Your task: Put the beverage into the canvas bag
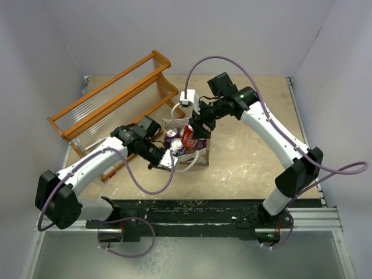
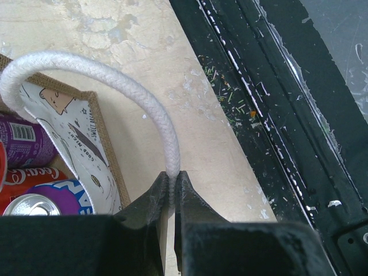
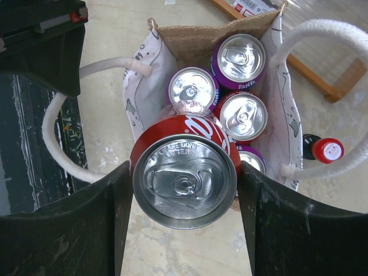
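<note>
Progress looks late-stage to me: my right gripper (image 3: 185,192) is clamped on both sides of a red aluminium cola can (image 3: 184,172) and holds it over the open mouth of the small tan-brown canvas bag (image 3: 201,34). I cannot tell whether its lower end has crossed the rim. Several purple soda cans (image 3: 238,57) already stand inside, so the free room looks tight. My left gripper (image 2: 171,192) is pinched shut on a white rope handle (image 2: 103,72), which I judge steadies the bag. What is left is lowering the can and letting go. The bag stands mid-table on a pale beige, mottled board (image 1: 250,157). An orange wooden rack with ribbed clear panels (image 1: 110,102) sits at far left, a black rail (image 1: 203,209) lines the near edge, and plain white walls (image 1: 174,29) close in the cell.
</note>
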`<state>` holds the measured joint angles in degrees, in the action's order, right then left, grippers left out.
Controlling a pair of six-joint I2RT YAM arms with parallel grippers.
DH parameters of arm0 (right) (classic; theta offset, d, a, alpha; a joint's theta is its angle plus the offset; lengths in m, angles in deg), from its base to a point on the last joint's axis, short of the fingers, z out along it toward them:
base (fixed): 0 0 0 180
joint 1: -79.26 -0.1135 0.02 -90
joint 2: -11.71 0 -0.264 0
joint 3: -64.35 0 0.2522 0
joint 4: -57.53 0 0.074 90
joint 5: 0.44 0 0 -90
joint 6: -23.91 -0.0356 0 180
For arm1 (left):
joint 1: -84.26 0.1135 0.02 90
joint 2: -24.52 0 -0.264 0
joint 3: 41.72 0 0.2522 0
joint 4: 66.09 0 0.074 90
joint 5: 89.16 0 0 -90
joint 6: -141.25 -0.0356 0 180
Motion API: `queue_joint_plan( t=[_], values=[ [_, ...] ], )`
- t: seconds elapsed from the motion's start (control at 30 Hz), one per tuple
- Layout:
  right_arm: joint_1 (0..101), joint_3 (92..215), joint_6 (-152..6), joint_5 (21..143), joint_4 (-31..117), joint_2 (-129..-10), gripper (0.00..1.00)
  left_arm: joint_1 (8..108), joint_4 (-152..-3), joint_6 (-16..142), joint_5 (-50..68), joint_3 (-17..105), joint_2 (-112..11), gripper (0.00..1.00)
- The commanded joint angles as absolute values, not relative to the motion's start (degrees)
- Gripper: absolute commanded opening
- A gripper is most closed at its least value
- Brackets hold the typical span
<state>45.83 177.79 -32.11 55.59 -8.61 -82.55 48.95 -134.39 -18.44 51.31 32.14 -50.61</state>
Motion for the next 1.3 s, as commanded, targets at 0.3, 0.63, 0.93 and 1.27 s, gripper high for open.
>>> queue_joint_plan(
  t=[0.3,0.63,0.93,1.27],
  values=[
    [43.86,182.06,-28.62,58.09,-11.72,-83.96,0.0,48.72,-135.74,-18.9,53.92,31.68,-49.57,0.0],
    [43.54,179.76,-28.49,60.58,-11.74,-84.79,0.0,48.67,-135.23,-18.62,53.88,31.58,-49.54,0.0],
    [42.45,176.27,-30.04,61.61,-8.18,-84.88,0.0,48.69,-134.93,-17.99,53.81,31.51,-49.51,0.0],
    [39.77,172.86,-30.31,66.38,-5.88,-86.11,0.0,48.74,-134.47,-17.38,54.01,31.41,-49.34,0.0]
  ],
)
